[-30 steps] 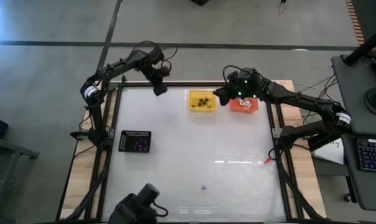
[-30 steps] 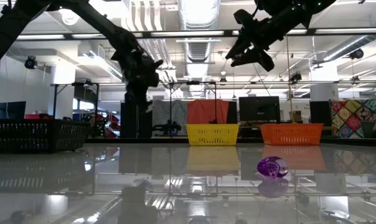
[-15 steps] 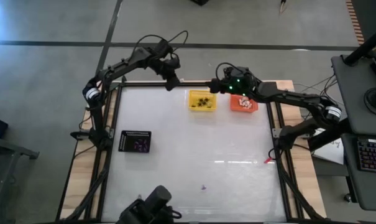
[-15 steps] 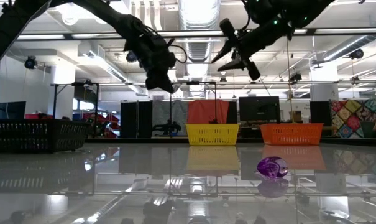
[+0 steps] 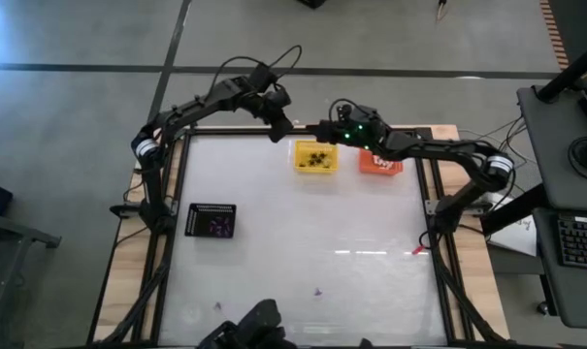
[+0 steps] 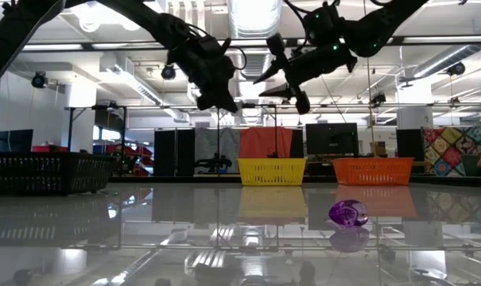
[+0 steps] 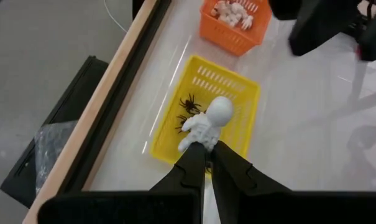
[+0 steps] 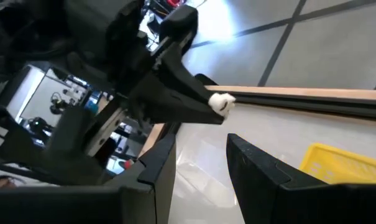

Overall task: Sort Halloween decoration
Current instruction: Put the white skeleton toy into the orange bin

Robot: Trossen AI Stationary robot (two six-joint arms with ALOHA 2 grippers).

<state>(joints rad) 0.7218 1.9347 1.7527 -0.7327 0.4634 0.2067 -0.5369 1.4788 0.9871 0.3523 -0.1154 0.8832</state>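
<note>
White lumpy figurine (image 7: 207, 122), mesh baskets

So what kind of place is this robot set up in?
Probably an open-plan robotics lab or workshop: exposed ceiling ducts, monitors on benches behind the table, and a desk with a keyboard beside the rig.

I see a yellow mesh basket (image 5: 315, 157) at the far edge of my table (image 5: 303, 242), with an orange mesh basket (image 5: 379, 163) just beside it. A black mesh basket (image 5: 211, 220) sits well apart, near the left edge. Off to the right stands a desk with a keyboard (image 5: 579, 239). The floor (image 5: 70, 107) around is grey.
</note>
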